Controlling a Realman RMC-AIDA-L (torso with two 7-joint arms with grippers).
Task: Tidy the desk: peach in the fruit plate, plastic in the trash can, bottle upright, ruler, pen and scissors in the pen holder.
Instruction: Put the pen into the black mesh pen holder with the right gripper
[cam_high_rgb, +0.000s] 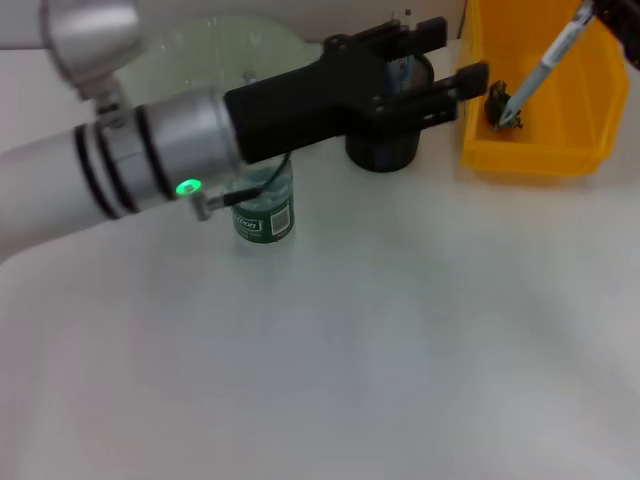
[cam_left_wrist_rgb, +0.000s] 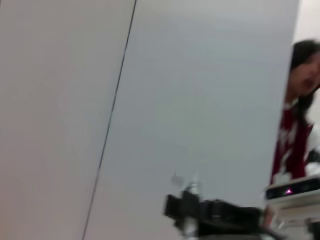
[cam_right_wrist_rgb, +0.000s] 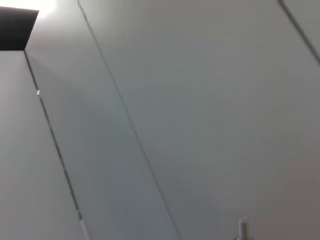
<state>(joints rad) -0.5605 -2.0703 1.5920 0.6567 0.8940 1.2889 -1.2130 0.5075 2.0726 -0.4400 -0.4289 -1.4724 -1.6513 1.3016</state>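
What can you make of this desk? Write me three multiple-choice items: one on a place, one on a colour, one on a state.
1. Where is the bottle?
A on a shelf
B on the desk under the left arm
C on the floor

2. What colour is the bin?
A green
B black
C yellow

3. How is the bottle?
A upright
B lying on its side
C lifted off the desk

Answers:
1. B, it stands beneath the left arm, whose open tool hovers by the pen holder.
2. C, its walls are yellow.
3. A, it stands on its base.
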